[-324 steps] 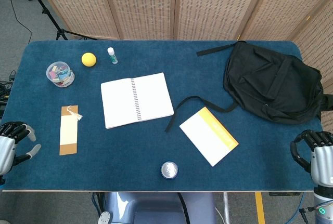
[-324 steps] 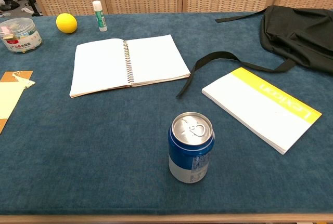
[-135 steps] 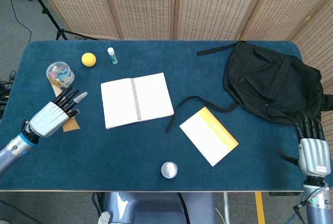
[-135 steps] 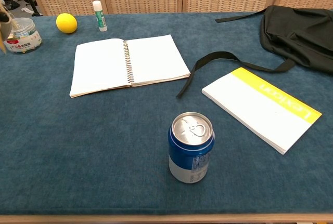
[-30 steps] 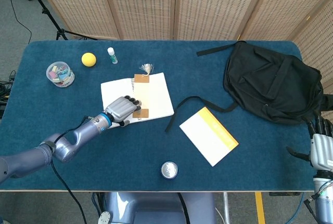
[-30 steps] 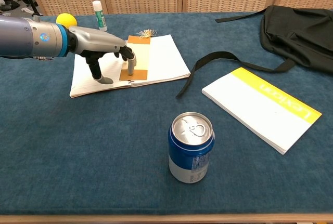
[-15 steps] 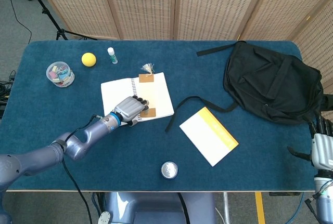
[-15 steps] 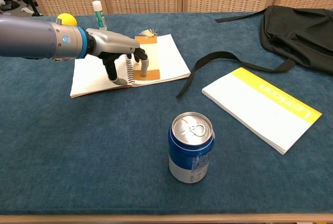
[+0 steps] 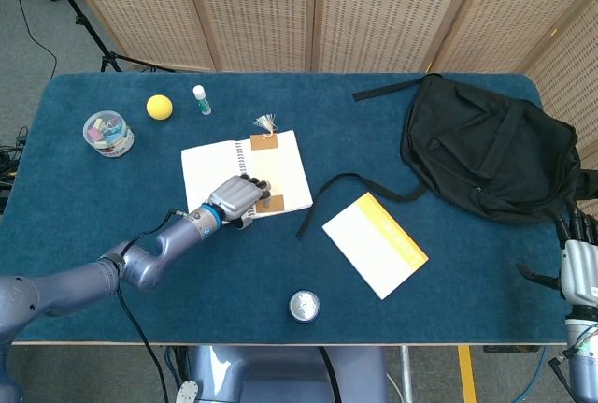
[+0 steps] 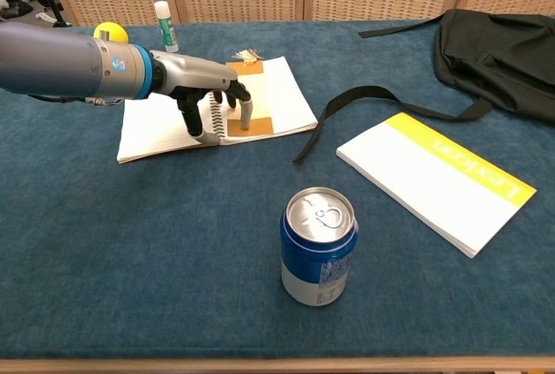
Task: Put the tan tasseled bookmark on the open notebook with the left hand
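- Bookmark lies flat on the notebook's right page, tassel hanging past the top edge – that's the goal spot.
- My left hand is over its near end, fingertips down on it; pinching or just pressing – can't tell.
- Right hand idles at the table edge, holding nothing, fingers apart.

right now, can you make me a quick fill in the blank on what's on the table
1. The bookmark lies on the notebook's ____ page.
2. The ____ hand has its fingers on the bookmark.
3. The ball is ____ in colour.
4. The black strap lies between the notebook and the ____ pad.

Missing words: right; left; yellow; yellow-edged
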You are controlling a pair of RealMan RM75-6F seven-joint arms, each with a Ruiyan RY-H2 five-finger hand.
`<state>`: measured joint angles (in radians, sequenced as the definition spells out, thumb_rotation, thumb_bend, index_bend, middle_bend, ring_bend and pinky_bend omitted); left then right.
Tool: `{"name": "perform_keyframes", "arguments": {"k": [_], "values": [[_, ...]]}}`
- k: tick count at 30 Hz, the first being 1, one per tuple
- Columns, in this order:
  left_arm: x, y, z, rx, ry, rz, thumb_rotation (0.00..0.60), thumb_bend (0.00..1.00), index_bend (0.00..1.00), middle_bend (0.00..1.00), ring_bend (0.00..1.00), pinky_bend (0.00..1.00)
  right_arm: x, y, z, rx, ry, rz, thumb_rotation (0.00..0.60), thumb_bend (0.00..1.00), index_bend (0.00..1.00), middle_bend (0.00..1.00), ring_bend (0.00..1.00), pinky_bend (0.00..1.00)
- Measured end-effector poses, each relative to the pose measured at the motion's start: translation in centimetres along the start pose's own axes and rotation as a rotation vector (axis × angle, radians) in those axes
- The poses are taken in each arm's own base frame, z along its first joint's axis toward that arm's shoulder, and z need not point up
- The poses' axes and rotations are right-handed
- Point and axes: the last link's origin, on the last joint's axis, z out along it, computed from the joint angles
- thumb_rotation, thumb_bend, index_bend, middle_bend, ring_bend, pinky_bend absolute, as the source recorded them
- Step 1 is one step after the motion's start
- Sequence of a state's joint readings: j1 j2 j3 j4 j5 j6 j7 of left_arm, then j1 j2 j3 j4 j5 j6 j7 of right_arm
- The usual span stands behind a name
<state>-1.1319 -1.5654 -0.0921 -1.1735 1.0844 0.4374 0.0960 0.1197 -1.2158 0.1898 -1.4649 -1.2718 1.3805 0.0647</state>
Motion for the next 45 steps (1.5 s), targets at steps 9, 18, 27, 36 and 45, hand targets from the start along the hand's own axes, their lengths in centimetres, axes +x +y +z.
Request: {"name": "perform_keyframes", "arguments": {"k": [9,18,27,36,45], "values": [[0.1,0.1,-1.2,0.04,-0.005,-0.051,0.6,0.36,0.36,0.22,0.19,0.22,0.2,-0.2,-0.1,0.012,-0.002,0.012,0.6,0.02,0.15,0.0,0.0,0.03],[0.5,0.2,-1.6,0.107,0.019,-0.129,0.6,0.37,0.36,0.22,0.19,0.22,0.3,-0.5,-0.3,0.021,0.001,0.017,0.6,0.02,0.15,0.0,0.0,0.03],[0.6,0.6,-1.4,0.145,0.046,-0.136,0.6,0.37,0.36,0.22,0.19,0.22,0.4,-0.4,-0.3,0.02,-0.001,0.022,0.6,0.03,0.15,0.0,0.0,0.03],[0.2,1.0,-1.1,0.15,0.035,-0.157,0.6,0.37,0.36,0.22,0.19,0.22,0.5,-0.4,-0.3,0.018,-0.002,0.026,0.6,0.02,0.15,0.0,0.0,0.03],[0.3,1.5,-0.5,0.161,0.038,-0.204,0.6,0.37,0.36,0.22,0.19,0.22,0.5,-0.4,-0.3,0.016,-0.004,0.026,0.6,0.02,0.15,0.0,0.0,0.03]]}}
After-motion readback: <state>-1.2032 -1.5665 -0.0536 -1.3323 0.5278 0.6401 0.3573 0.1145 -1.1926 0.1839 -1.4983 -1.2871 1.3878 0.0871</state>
